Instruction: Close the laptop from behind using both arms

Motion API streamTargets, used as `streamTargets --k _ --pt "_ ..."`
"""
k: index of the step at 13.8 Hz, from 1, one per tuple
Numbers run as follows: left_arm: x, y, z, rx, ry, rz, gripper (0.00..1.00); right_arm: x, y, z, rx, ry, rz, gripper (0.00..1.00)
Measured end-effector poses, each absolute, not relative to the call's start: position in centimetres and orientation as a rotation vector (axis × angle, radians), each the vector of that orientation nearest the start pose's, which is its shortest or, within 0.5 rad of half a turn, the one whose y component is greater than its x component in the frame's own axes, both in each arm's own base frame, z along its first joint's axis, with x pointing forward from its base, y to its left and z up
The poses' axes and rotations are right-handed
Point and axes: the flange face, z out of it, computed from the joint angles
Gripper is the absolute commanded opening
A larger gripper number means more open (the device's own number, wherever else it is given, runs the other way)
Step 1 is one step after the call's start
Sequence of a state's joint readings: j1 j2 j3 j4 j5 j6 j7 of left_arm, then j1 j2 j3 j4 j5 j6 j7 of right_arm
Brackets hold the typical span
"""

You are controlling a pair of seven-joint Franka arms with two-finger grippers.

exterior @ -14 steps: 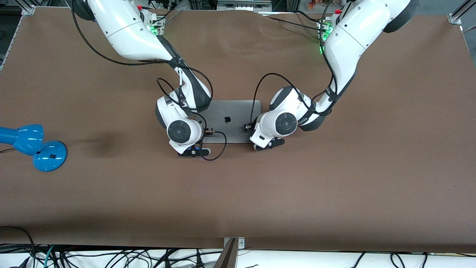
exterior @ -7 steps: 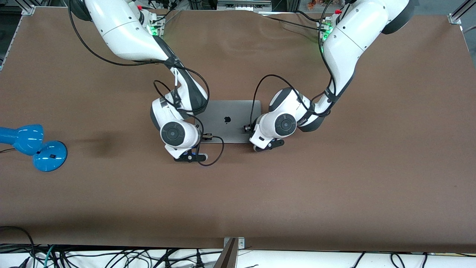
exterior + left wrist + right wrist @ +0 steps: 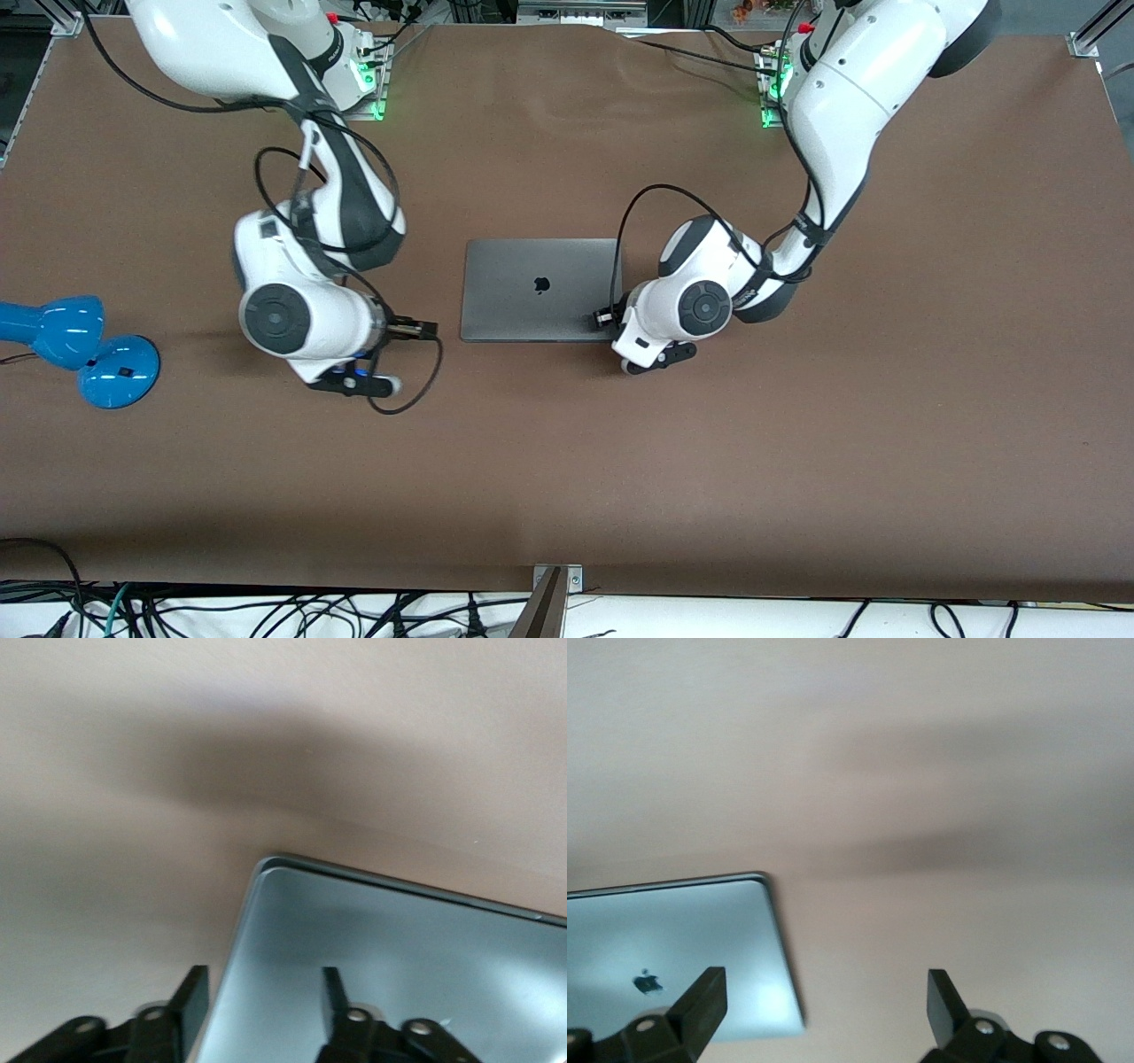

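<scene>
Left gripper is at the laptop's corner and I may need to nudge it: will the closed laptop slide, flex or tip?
The laptop lies shut and flat on the table, so tipping seems unlikely. Its lid looks like smooth metal, so it probably stays rigid and slides as one piece. Pushed at the corner under the open left gripper, it would likely pivot rather than travel straight.

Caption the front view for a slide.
Closed space-grey metal laptop flat on brown table; right gripper beside it, left gripper over its corner.
</scene>
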State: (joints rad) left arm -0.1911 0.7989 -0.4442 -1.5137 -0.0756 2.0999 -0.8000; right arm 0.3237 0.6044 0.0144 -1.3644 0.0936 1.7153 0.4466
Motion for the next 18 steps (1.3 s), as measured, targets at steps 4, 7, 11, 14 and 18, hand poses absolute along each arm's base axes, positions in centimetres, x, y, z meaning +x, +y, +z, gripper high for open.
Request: streamTargets --k 4,7,11,14,18 --pt "58.7 -35.1 30.6 -3.209 -0.363 0.456 1.00 65.8 16.8 40.6 -3.140 0.256 0.371 1.00" --pt "57.4 -31.0 36.3 -3.202 -0.239 0.337 1.00 66.1 12.9 44.0 -3.139 0.222 0.289 1.00" --pt "55.7 -22.4 41.9 -3.141 -0.112 0.236 1.00 64.4 5.8 52.6 -3.097 0.330 0.086 1.00" --pt "54.2 -16.1 48.5 -3.120 -0.026 0.183 1.00 60.0 1.7 58.8 -3.081 0.390 -0.005 1.00" --pt "52.1 -7.0 55.0 -3.136 0.053 0.103 1.00 55.4 1.1 62.9 -3.122 0.365 0.006 1.00"
